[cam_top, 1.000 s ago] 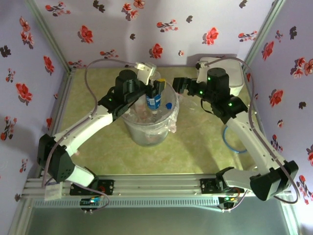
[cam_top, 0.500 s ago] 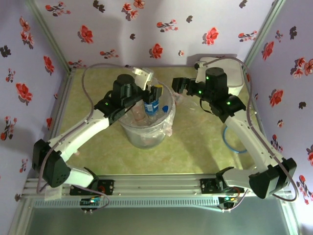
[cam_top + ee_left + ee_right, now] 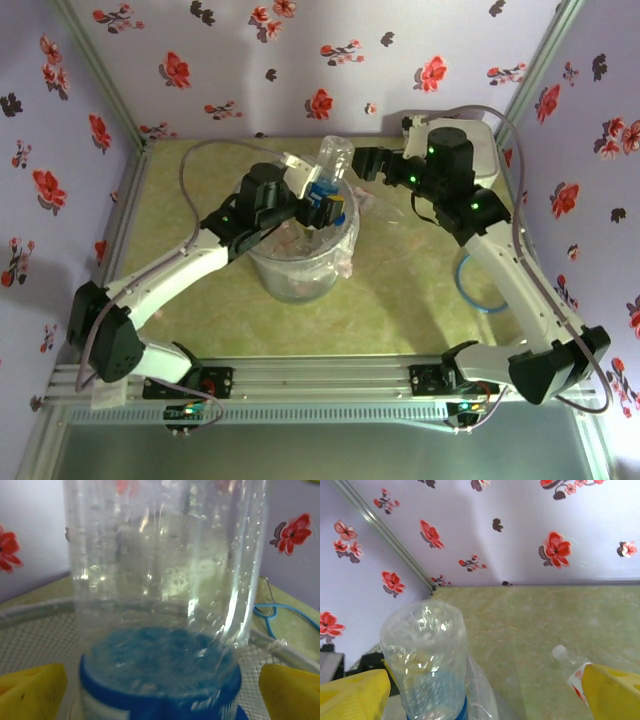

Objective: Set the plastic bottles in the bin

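A clear plastic bottle with a blue label (image 3: 332, 165) stands bottom-up over the bin (image 3: 300, 278), a round translucent grey bucket lined with a clear bag. My left gripper (image 3: 325, 202) is at the bin's far rim, around the bottle's lower part. In the left wrist view that bottle (image 3: 165, 580) stands between the yellow fingertips (image 3: 30, 690), with a gap on each side, so the left gripper (image 3: 160, 690) is open. My right gripper (image 3: 365, 165) is open just right of the bottle (image 3: 425, 665), holding nothing. A red-labelled bottle with a white cap (image 3: 570, 667) lies on the table by its right fingertip.
Several bottles lie inside the bin. A white lidded box (image 3: 485, 150) stands at the back right behind the right arm. A blue cable loop (image 3: 470, 290) lies on the table at the right. Flowered walls close in the back and sides.
My left gripper, shut on the blue-labelled bottle before, has opened. The bottle now stands higher, its base raised above the bin's far rim. The right gripper has drawn back a little.
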Action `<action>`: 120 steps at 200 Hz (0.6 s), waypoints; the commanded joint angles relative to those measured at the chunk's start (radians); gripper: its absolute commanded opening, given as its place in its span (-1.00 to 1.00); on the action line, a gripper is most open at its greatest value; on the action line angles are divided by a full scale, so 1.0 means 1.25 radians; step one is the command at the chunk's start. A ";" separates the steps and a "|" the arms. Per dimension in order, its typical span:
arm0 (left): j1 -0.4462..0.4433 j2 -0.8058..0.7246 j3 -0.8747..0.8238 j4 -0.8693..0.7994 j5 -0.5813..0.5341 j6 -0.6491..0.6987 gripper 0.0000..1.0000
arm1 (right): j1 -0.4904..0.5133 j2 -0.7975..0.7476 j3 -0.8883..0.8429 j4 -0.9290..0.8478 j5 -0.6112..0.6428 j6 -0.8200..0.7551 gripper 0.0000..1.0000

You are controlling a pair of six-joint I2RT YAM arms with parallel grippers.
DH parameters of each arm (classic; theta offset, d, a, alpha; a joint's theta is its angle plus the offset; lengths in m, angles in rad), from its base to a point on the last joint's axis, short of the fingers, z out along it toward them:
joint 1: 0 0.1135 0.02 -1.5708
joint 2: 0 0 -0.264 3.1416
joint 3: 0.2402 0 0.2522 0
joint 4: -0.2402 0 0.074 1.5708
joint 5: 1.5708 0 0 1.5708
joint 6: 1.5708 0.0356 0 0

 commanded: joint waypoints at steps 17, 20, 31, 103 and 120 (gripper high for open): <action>-0.003 -0.096 0.059 -0.023 0.012 0.031 1.00 | -0.005 0.039 0.062 -0.015 -0.044 -0.006 0.97; -0.002 -0.100 0.060 -0.024 0.012 0.032 1.00 | -0.005 0.043 0.065 -0.014 -0.044 -0.007 0.96; 0.001 -0.108 0.063 -0.029 0.012 0.035 1.00 | -0.005 0.057 0.081 -0.012 -0.045 -0.007 0.95; 0.084 -0.203 0.017 -0.031 0.001 -0.080 1.00 | 0.008 0.224 0.283 -0.059 -0.112 -0.025 0.48; 0.125 -0.227 0.011 -0.092 -0.042 -0.108 0.99 | 0.014 0.277 0.327 -0.093 -0.113 -0.031 0.48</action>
